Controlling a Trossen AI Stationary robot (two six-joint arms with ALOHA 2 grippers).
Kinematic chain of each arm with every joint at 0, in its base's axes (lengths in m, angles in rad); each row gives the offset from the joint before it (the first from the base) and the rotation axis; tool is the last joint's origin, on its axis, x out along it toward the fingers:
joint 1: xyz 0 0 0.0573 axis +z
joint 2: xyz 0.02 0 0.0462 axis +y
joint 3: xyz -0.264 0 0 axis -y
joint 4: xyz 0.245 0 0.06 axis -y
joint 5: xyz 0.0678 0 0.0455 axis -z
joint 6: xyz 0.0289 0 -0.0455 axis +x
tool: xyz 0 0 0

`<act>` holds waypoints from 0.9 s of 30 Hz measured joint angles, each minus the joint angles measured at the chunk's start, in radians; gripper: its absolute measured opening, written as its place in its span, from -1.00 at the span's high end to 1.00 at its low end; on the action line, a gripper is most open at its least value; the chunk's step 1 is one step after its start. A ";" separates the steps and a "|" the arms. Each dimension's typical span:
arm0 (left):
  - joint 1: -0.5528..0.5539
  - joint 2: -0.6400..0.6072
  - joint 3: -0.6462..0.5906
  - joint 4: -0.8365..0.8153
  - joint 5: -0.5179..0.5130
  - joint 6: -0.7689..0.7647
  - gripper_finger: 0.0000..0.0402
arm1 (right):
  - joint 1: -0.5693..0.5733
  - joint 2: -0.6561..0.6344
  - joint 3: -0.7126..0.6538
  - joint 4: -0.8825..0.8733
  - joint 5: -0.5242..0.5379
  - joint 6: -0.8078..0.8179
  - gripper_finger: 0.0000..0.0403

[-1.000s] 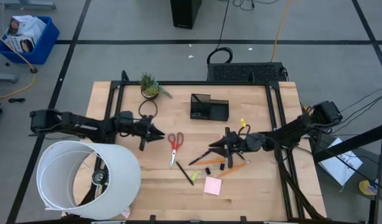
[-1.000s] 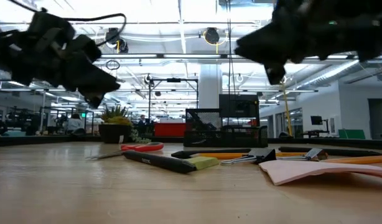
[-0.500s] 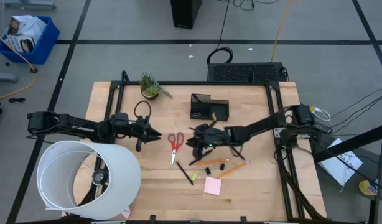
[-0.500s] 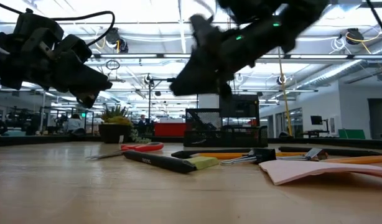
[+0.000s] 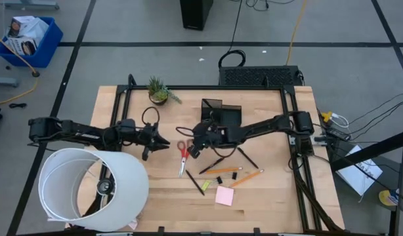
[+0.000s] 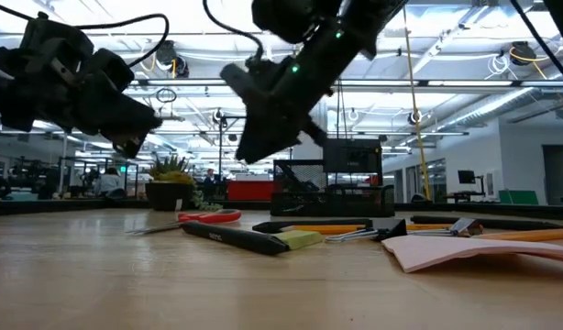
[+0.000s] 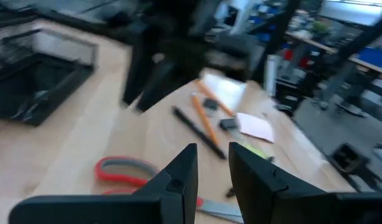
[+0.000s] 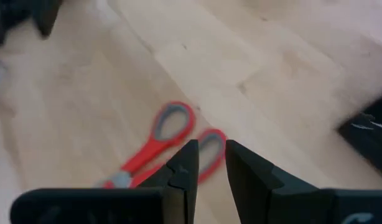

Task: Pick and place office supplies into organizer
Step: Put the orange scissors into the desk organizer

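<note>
The right gripper [image 5: 191, 150] hung just above the scissors [image 5: 184, 150], jaws slightly parted and empty. The left gripper [image 5: 163, 142] hovered beside them, its jaws narrowly apart too, as far as I could tell. The scissors lay flat on the desk [image 5: 267, 190], near the organizer [image 5: 229, 117].

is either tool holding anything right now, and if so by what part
Nothing is held. The right tool hangs above the red-handled scissors, fingers slightly apart with nothing between them. The left tool is likewise empty, fingers a little apart, off to the scissors' side.
</note>
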 joint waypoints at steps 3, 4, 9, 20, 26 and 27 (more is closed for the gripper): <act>0.000 -0.006 0.000 0.011 0.025 0.011 0.54 | -0.011 0.030 0.002 -0.005 -0.025 0.006 0.64; 0.000 -0.012 0.000 0.013 0.026 0.012 0.54 | -0.015 0.045 0.004 0.001 -0.027 0.018 0.64; 0.000 -0.026 0.000 0.020 0.031 0.017 0.54 | -0.016 0.107 0.036 -0.018 -0.050 0.021 0.64; 0.000 -0.026 0.000 0.008 0.034 0.015 0.54 | -0.013 0.195 0.140 -0.079 -0.045 -0.039 0.64; 0.000 -0.025 0.000 -0.004 0.035 0.019 0.54 | -0.008 0.192 0.143 -0.075 -0.015 -0.049 0.64; 0.000 -0.025 0.000 -0.004 0.035 0.020 0.54 | -0.006 0.192 0.144 -0.076 -0.012 -0.055 0.64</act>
